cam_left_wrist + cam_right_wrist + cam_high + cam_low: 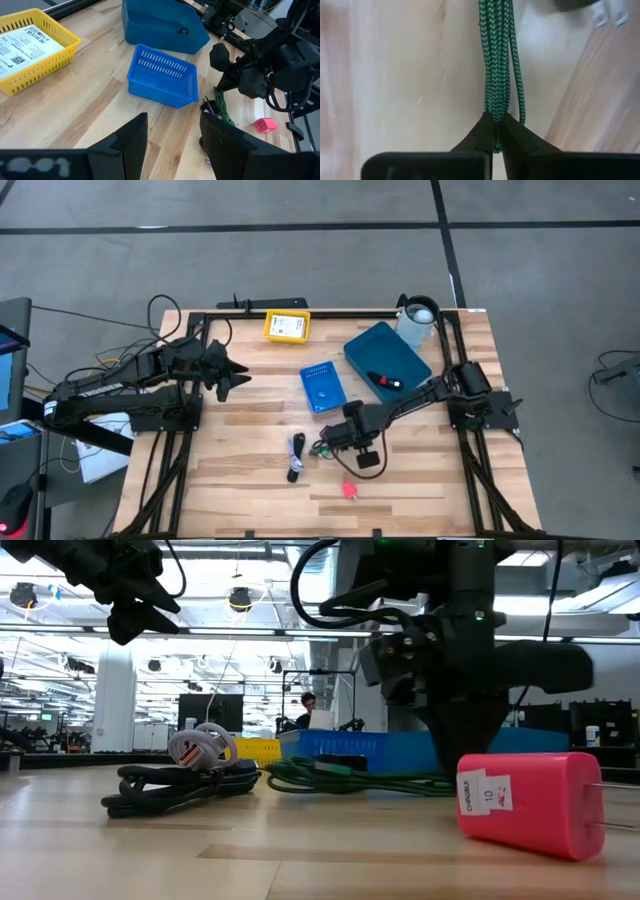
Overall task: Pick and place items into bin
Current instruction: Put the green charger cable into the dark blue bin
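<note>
The right end effector (494,131) is pinching the green cable (499,60) on the desk (250,480), just beside the black cable (296,456), with the pink plug (349,490) near and the left end effector (238,376), half open, hanging well apart.

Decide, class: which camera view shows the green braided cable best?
The right wrist view: the green braided cable fills it, pinched by the shut right claw. The high view shows a small green tangle by that claw, the low view shows loops lying on the table, and the left wrist view shows thin strands.
</note>
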